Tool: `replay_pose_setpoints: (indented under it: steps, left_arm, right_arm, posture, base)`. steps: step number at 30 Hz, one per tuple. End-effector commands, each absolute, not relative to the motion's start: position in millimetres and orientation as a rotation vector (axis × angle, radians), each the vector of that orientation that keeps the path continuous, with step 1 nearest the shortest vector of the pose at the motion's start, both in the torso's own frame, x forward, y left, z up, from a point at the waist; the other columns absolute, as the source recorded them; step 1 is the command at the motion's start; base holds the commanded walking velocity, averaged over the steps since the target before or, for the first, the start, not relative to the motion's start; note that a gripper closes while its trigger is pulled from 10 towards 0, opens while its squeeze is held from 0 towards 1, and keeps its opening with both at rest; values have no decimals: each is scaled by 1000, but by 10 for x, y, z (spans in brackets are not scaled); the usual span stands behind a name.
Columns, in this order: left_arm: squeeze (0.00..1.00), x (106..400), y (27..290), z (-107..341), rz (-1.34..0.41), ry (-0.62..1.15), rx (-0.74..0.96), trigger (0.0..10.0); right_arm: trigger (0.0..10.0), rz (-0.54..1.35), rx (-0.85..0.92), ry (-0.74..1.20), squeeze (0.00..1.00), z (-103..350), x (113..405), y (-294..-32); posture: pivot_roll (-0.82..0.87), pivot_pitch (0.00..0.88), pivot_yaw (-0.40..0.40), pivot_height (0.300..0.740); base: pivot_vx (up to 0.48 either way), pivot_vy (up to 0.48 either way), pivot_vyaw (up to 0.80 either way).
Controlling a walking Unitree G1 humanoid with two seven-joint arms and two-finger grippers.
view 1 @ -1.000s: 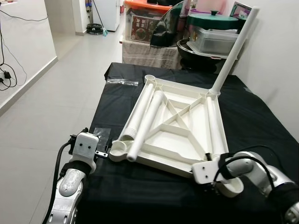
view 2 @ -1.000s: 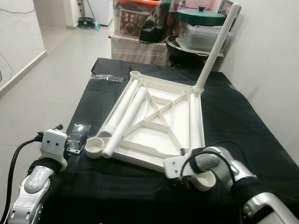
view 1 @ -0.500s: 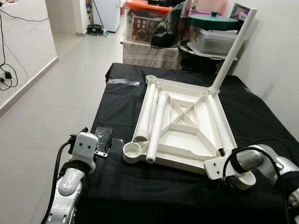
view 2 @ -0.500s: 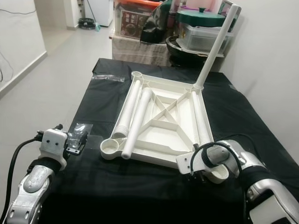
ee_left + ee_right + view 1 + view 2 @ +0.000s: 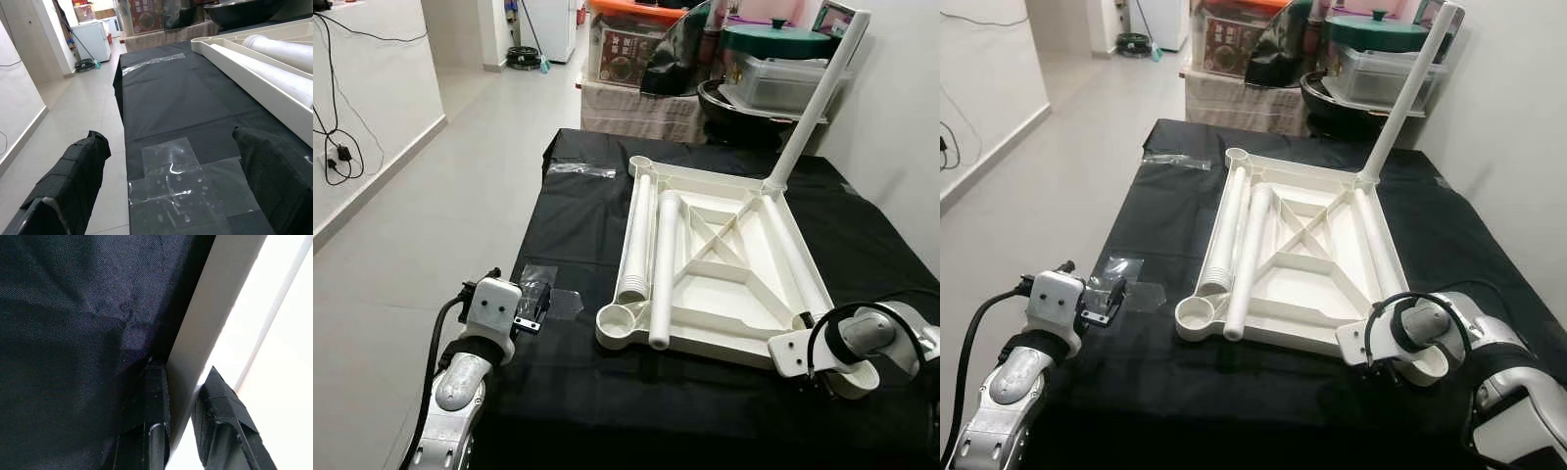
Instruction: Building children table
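tabletop (image 5: 724, 284) lies upturned ahead, long axis running away; right gripper (image 5: 183, 396) pinches its near right rim, left gripper (image 5: 168, 181) spread wide beside it.

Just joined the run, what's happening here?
The robot is assembling a kids' table. The white tabletop lies upside down on a black cloth, one leg standing upright in its far right corner and loose legs lying inside it. The right gripper pinches the tabletop's near right rim. The left gripper hovers open above clear tape on the cloth.
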State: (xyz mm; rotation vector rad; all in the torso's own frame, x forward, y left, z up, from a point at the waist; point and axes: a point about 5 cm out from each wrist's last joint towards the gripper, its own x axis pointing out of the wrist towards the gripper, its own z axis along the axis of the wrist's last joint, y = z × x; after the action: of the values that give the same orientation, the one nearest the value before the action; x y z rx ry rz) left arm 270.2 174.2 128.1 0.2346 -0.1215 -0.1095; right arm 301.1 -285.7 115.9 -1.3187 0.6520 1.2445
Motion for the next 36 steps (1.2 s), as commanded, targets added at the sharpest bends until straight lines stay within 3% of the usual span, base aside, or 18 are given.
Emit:
replay_pose_setpoints:
  steps: [1,4,5,6,9,10,11,12,15,25,31,36]
  left_arm:
    - [0,2719,1708,1262,-132,-109,247,10000]
    - [0,2721,1708,1264,-135,-109,248,10000]
    - [0,2722,1709,1264,-135,-109,248,10000]
    - [0,2723,1709,1263,-136,-109,249,10000]
    - [0,2724,1709,1263,-137,-109,249,10000]
    - [0,2726,1709,1264,-140,-109,251,10000]
    - [0,2726,1709,1264,-140,-109,251,10000]
    - [0,2729,1709,1266,-141,-110,251,10000]
    - [0,2733,1708,1267,-142,-111,251,10000]
    - [0,2732,1681,1259,-151,-112,245,10000]
    - [0,2730,1660,1258,-155,-115,233,10000]
    - [0,2728,1653,1257,-156,-115,224,10000]
  right_arm:
    - [0,1303,-1358,729,0,1034,2906,-2918]
    - [0,1222,-1412,698,0,1038,2975,-2916]
    - [1333,1200,-1427,689,0,1040,2995,-2915]
    - [10000,1153,-1460,684,0,1043,3038,-2914]
    - [10000,1126,-1479,683,0,1046,3064,-2915]
    - [10000,1107,-1406,699,212,1070,3096,-2897]
    - [10000,1107,-1406,699,212,1070,3096,-2897]
    - [10000,1116,-1324,710,1000,1087,3103,-2874]
    - [10000,1143,-1210,701,1000,1135,3126,-2818]
    - [10000,1176,-1076,575,1000,1457,3260,-2699]
    - [10000,1149,-948,400,1000,2062,3435,-2643]
    - [10000,1155,-887,327,1000,2314,3459,-2647]
  posture:
    - [41,0,-93,740]
    - [43,0,-90,740]
    - [43,0,-90,740]
    - [46,0,-89,740]
    - [46,0,-89,740]
    - [46,0,-89,740]
    - [46,0,-89,740]
    - [47,0,-89,740]
    - [47,0,-89,740]
    - [41,0,-92,740]
    - [40,0,-97,740]
    - [41,0,-101,740]
  base:
    - [0,0,0]
    - [0,0,0]
    - [0,0,0]
    - [0,0,0]
    - [0,0,0]
    - [0,0,0]
    - [0,0,0]
    - [0,0,0]
    - [0,0,0]
    - [0,0,0]
    - [0,0,0]
    - [0,0,0]
